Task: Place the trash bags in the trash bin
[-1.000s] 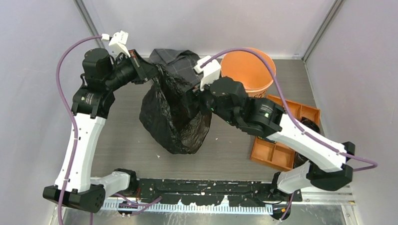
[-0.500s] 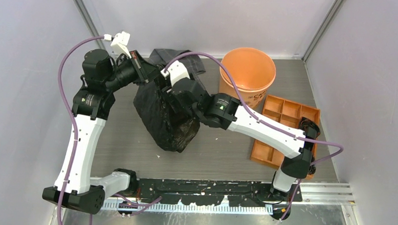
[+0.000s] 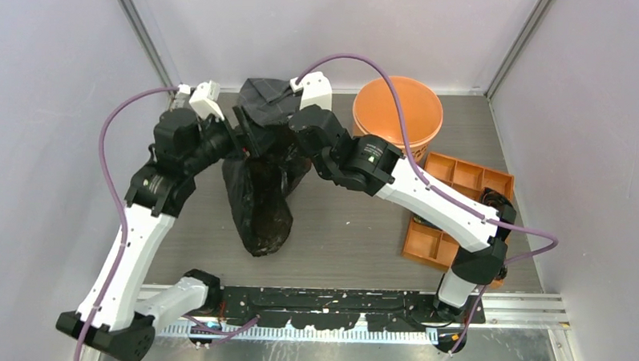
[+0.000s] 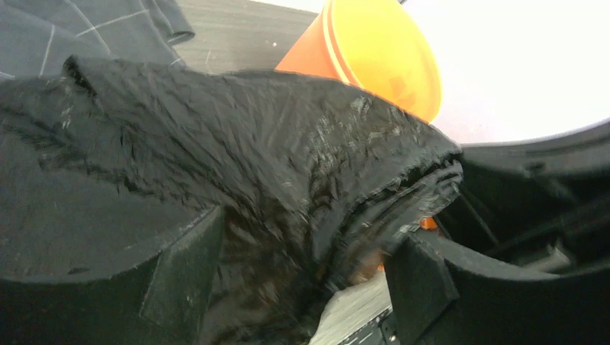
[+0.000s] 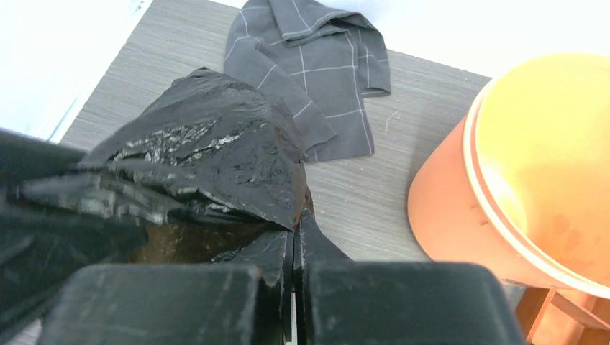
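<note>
Clamping trash bag [image 3: 259, 202] edge, right gripper [image 5: 293, 248] hangs near trash bin [image 5: 442, 201] rim; left gripper [image 4: 306, 251] grip unclear.

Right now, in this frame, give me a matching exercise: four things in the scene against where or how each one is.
Things:
1. trash bag
2. trash bin
3. checked cloth
4. orange tray

States:
A. standing upright, nothing inside
B. pinched by the right gripper
C. lying crumpled on the table, at its far edge
D. lying flat, divided into square compartments

Pairs: 1-B, 2-A, 3-C, 4-D
</note>
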`<control>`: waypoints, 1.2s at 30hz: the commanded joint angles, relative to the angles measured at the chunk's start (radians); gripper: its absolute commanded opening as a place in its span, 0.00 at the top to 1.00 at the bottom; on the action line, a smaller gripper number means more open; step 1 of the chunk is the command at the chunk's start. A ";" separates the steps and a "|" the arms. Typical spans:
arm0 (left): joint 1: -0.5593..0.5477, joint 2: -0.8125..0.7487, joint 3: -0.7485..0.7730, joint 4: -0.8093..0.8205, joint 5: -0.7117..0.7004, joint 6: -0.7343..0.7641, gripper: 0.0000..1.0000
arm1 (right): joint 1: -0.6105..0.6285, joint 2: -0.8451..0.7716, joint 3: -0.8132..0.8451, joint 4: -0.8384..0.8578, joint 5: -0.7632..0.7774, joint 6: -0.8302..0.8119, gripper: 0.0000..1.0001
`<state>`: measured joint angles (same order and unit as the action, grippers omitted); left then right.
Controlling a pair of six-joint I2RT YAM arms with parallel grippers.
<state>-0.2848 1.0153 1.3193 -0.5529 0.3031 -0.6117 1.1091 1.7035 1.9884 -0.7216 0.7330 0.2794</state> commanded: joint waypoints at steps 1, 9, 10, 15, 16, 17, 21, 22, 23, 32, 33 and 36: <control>-0.104 -0.144 -0.049 -0.058 -0.273 0.082 0.19 | 0.005 -0.024 0.047 -0.033 0.009 0.084 0.99; -0.179 -0.314 -0.291 -0.085 -0.441 0.065 0.18 | 0.004 0.043 0.153 -0.080 0.017 0.067 1.00; -0.184 -0.321 -0.317 -0.087 -0.441 0.063 0.18 | 0.003 0.059 0.172 -0.090 0.022 0.060 0.99; -0.227 -0.358 -0.397 -0.076 -0.446 0.035 0.18 | -0.032 0.113 0.262 -0.124 0.020 0.032 1.00; -0.232 -0.368 -0.409 -0.068 -0.441 0.028 0.18 | -0.044 0.124 0.281 -0.132 0.012 0.031 1.00; -0.244 -0.377 -0.414 -0.067 -0.439 0.020 0.18 | -0.055 0.135 0.300 -0.139 0.003 0.030 0.99; -0.262 -0.398 -0.401 -0.100 -0.413 0.000 0.17 | -0.092 0.169 0.337 -0.158 -0.029 0.026 0.99; -0.264 -0.405 -0.394 -0.105 -0.398 -0.005 0.17 | -0.097 0.174 0.340 -0.159 -0.035 0.024 0.99; -0.264 -0.411 -0.386 -0.105 -0.376 -0.011 0.17 | -0.103 0.181 0.347 -0.159 -0.041 0.021 0.99; -0.370 -0.403 -0.403 -0.163 -0.390 -0.016 0.17 | -0.126 0.262 0.462 -0.202 -0.053 0.016 0.99; -0.397 -0.402 -0.398 -0.162 -0.416 -0.018 0.18 | -0.131 0.270 0.469 -0.206 -0.055 0.017 0.99; -0.503 -0.353 -0.368 -0.162 -0.490 -0.008 0.18 | -0.152 0.285 0.490 -0.221 -0.066 0.028 0.99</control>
<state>-0.6922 0.6228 0.9215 -0.7219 -0.0975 -0.6220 0.9783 1.9778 2.4210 -0.9291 0.6785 0.3119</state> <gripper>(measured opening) 0.827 0.017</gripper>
